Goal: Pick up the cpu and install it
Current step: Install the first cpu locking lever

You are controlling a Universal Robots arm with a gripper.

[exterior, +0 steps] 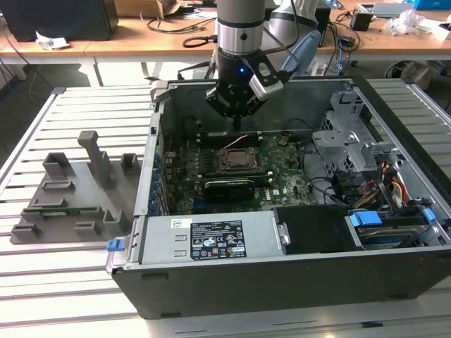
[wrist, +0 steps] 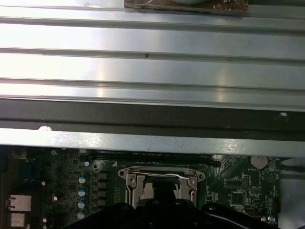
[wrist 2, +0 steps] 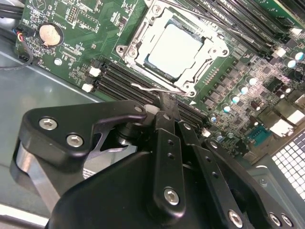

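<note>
Hovering inside the open computer case [exterior: 394,134], the pincer [wrist 2: 164,102], clenched with nothing between its fingers, sits just beside the cpu [wrist 2: 174,45] seated flat in its socket.

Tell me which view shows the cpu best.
The second wrist view: the cpu lies flat in its socket with its silvery top in plain sight. The exterior view shows the socket from afar, the chip hard to tell. In the first wrist view the socket frame is partly hidden behind the gripper.
</note>
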